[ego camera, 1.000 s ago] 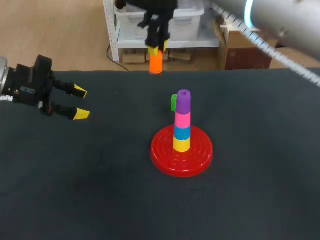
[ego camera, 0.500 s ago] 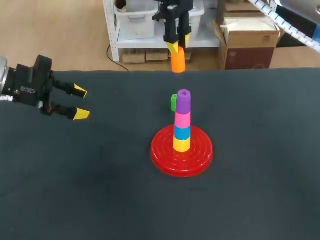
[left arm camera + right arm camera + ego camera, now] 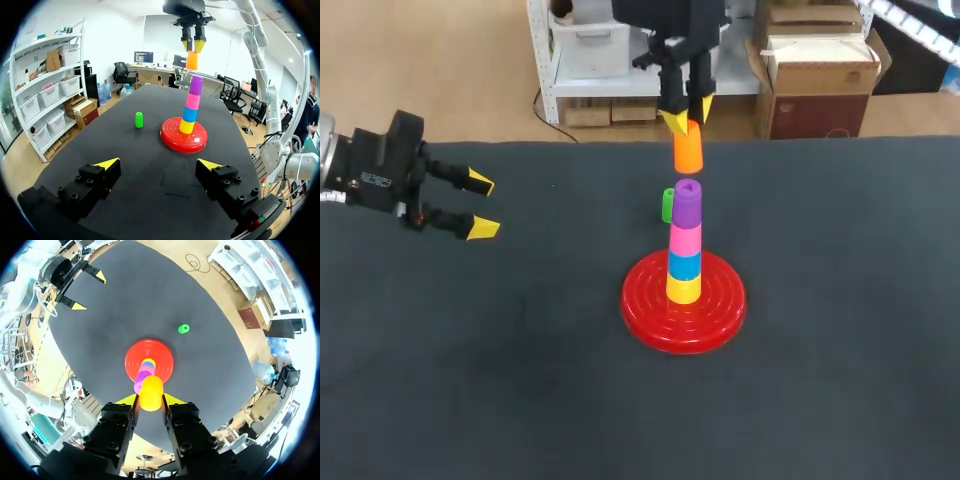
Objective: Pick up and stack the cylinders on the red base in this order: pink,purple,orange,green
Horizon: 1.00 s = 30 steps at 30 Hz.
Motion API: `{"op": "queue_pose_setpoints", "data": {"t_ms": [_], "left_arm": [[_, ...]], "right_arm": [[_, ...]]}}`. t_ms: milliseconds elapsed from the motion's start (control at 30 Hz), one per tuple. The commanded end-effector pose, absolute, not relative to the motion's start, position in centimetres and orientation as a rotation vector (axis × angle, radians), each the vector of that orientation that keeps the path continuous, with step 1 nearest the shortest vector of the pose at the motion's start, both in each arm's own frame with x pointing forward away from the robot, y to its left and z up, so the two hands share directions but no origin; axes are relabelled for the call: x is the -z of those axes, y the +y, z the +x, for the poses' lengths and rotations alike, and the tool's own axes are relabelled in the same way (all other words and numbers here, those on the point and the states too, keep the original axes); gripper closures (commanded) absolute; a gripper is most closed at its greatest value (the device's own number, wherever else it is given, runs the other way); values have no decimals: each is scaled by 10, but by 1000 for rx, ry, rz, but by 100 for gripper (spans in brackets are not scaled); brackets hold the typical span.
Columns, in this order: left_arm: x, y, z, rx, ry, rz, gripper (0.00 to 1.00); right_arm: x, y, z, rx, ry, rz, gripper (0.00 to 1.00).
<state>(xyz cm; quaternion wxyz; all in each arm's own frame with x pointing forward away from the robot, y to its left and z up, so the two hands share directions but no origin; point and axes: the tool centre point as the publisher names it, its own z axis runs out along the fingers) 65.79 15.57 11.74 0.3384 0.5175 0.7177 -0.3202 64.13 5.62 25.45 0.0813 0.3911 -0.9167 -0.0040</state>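
Orange smooth plastic cylinder (image 3: 687,152) is held upright, long axis vertical, its upper end pinched between the yellow-tipped fingers of the right gripper (image 3: 686,121). It is poised just above, and clear of, the purple cylinder (image 3: 688,203) topping the pink, blue and yellow stack (image 3: 684,265) on the ridged, round red base (image 3: 645,310). A small green cylinder (image 3: 668,205) is stood upright on the dark table (image 3: 470,380) near the base. The left gripper (image 3: 475,206) is seen wide open, nothing held, well apart.

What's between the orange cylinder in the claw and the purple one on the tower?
Nothing, just a gap of air. The left wrist view shows the orange cylinder hanging above the purple cylinder.
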Motion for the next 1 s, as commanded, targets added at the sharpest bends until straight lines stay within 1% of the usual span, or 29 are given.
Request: {"op": "queue_pose_setpoints", "data": {"t_ms": [33, 1000], "left_arm": [[-116, 156, 657, 833, 1865, 1346, 0], [-116, 156, 657, 833, 1865, 1346, 0]], "right_arm": [[-245, 54, 634, 280, -3109, 1277, 100], [-238, 53, 625, 258, -3023, 1271, 100]]}}
